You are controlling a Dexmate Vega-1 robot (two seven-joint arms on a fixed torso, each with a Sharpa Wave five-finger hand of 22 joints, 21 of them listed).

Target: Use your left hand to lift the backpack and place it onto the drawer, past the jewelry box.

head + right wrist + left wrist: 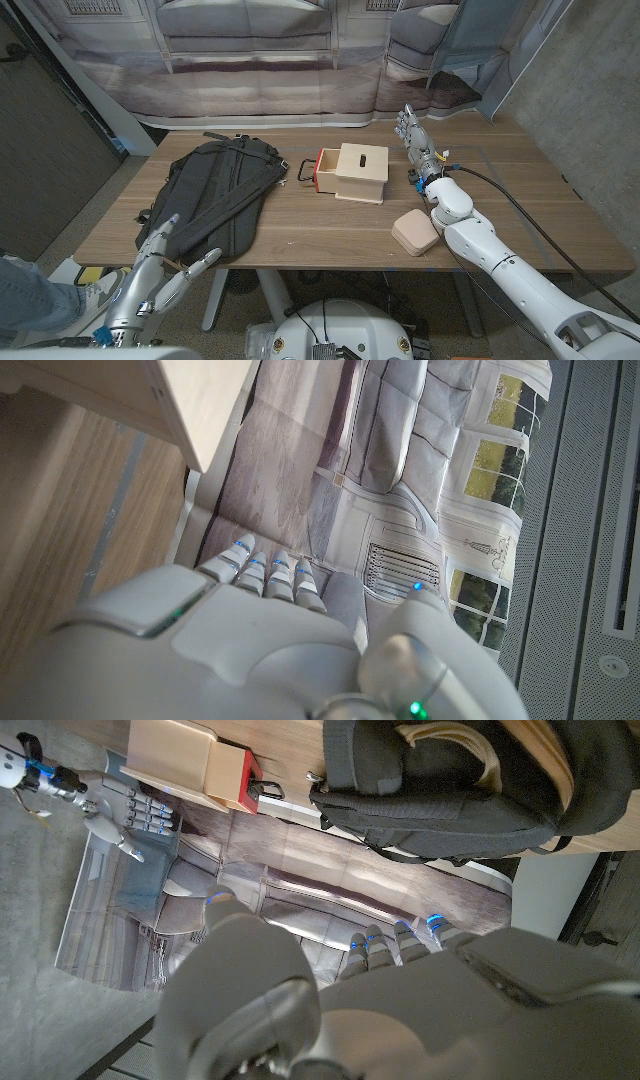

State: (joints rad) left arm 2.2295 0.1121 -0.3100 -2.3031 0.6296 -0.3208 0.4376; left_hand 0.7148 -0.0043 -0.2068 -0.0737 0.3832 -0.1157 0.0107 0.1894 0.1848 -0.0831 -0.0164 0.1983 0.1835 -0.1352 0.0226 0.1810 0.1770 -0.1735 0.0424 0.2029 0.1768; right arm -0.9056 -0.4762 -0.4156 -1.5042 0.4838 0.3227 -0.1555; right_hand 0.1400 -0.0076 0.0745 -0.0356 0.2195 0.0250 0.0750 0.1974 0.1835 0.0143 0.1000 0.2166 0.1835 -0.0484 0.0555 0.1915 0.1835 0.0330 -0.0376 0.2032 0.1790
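- Currently I am working the approach step: the left hand (165, 268) is hovering at the table's near edge, just short of the backpack, fingers spread and holding nothing.
- I am seeing the dark grey fabric backpack (215, 192) lying flat on the left part of the brown wooden table (330, 235), not yet lifted.
- I am reading the light wooden box with a red pulled-out drawer (352, 172) at table centre as the target; the small pink rounded jewelry box (414, 232) is sitting nearer me and to its right, well apart from the backpack.
- The right hand (415, 135) is waiting beyond the drawer box, fingers extended, gripping nothing.
- Next, I am judging, the left hand needs to reach forward and close on a strap or the top handle (226, 137); limp fabric may sag.
- I am finding no legible writing, brand or label anywhere.
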